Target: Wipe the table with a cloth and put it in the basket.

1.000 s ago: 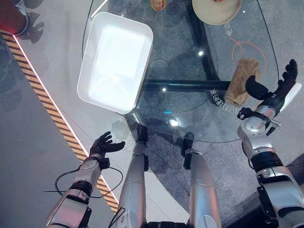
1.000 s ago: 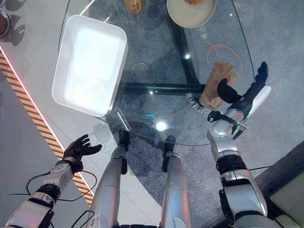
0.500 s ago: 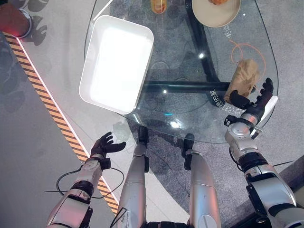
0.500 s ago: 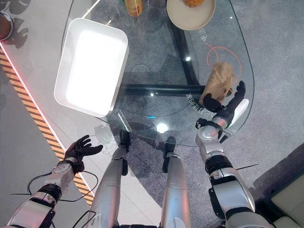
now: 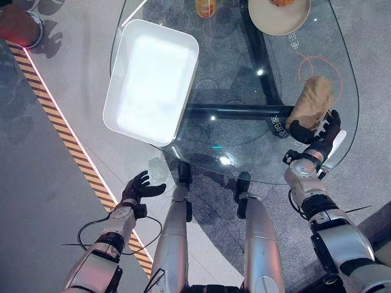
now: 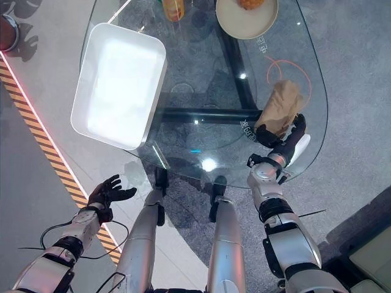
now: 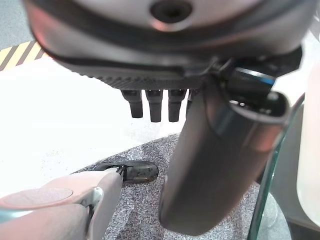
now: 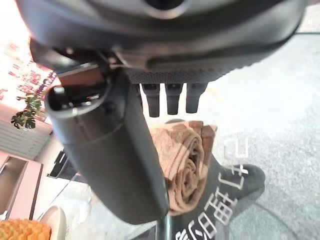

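Right hand point(image 5: 319, 131) has swung in from beyond the table edge and now sits at the near end of the cloth point(image 5: 313, 101); left hand point(image 5: 138, 187) hasn't moved, idle and open low over the floor. The cloth lies bunched on the glass table point(image 5: 244, 79) near its right rim, long axis running away from the robot. Right thumb and fingers point(image 8: 167, 97) are spread, straddling the cloth's near end point(image 8: 185, 160), not closed. The basket point(image 5: 153, 79) is well apart, on the left.
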